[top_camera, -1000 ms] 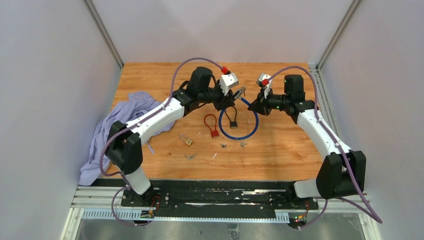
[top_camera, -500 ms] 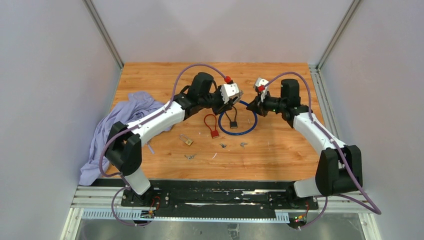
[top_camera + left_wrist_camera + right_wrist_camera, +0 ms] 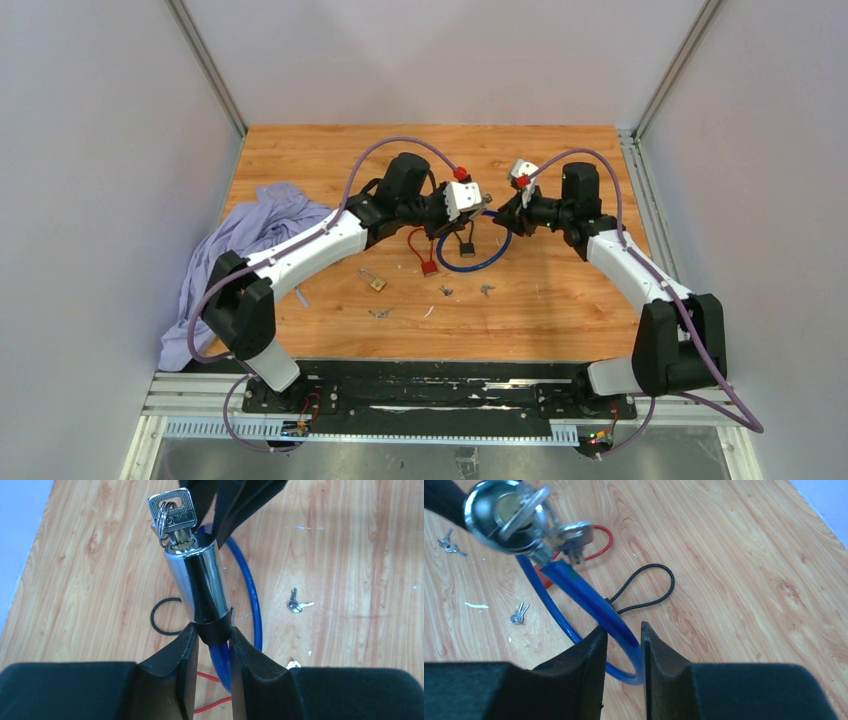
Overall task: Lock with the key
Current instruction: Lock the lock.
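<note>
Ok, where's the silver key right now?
In the left wrist view, the silver key is seated in the end of the shiny chrome lock cylinder, which the left gripper clamps at its lower end.

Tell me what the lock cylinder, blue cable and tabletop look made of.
Lock cylinder: polished chromed metal, mirror reflections. Blue cable: glossy plastic sheath, likely over steel; core hidden. Tabletop: wood or wood-look laminate, visible grain, satin sheen.
</note>
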Robot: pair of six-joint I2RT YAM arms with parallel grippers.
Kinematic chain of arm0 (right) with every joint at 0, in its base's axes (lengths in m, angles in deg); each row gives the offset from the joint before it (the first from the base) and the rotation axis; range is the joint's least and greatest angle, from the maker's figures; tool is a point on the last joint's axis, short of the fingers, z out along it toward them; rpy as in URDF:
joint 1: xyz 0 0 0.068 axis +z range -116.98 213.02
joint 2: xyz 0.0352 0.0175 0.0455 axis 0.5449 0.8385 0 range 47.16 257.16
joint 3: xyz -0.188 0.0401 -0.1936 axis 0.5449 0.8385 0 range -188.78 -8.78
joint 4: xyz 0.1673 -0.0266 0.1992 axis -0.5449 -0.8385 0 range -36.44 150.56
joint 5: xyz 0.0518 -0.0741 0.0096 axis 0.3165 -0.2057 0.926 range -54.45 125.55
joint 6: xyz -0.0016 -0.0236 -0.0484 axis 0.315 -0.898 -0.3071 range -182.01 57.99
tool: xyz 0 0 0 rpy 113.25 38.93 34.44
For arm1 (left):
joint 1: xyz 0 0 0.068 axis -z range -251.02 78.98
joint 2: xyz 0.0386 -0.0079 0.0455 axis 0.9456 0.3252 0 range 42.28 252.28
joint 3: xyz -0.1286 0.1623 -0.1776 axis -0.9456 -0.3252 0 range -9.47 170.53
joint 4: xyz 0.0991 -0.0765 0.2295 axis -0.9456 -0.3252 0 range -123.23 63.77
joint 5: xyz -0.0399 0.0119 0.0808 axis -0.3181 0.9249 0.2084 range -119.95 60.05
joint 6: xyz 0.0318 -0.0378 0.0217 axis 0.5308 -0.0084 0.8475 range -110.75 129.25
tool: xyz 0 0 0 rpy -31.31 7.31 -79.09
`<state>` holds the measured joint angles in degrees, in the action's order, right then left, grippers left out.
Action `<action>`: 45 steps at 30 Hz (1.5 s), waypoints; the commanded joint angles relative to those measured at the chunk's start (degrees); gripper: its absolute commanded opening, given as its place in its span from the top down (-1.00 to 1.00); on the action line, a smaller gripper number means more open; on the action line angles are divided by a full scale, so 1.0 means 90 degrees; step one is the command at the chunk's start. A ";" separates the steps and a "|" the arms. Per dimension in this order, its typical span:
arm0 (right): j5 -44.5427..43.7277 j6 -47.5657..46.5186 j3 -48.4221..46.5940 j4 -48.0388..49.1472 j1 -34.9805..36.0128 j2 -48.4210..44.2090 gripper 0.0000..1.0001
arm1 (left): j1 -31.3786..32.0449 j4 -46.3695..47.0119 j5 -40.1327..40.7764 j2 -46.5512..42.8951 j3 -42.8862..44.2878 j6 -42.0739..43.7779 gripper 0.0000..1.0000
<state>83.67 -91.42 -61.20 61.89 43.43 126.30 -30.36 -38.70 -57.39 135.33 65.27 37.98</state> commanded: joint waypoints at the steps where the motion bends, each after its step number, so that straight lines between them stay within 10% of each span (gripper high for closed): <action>1: -0.0307 0.0155 -0.0336 -0.0123 0.0027 -0.0139 0.30 | 0.0266 -0.0480 -0.0314 -0.0257 -0.0156 0.0205 0.99; 9: -0.0247 -0.0124 -0.0635 -0.1429 0.0034 -0.0443 -0.04 | 0.0267 -0.0361 -0.0122 -0.0255 -0.0149 0.0041 0.99; 25: 0.0517 0.0123 -0.2163 -0.4291 -0.0064 -0.0872 0.03 | 0.0267 -0.0361 0.0167 -0.0244 -0.0025 -0.0277 0.99; 45: 0.0937 0.2219 -0.3220 -0.4258 0.0025 0.0193 0.18 | 0.0277 -0.0366 0.0217 -0.0240 0.0034 -0.0292 0.99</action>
<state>91.05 -75.81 -88.54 24.58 43.36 127.76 -28.39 -40.58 -55.79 134.24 64.68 35.57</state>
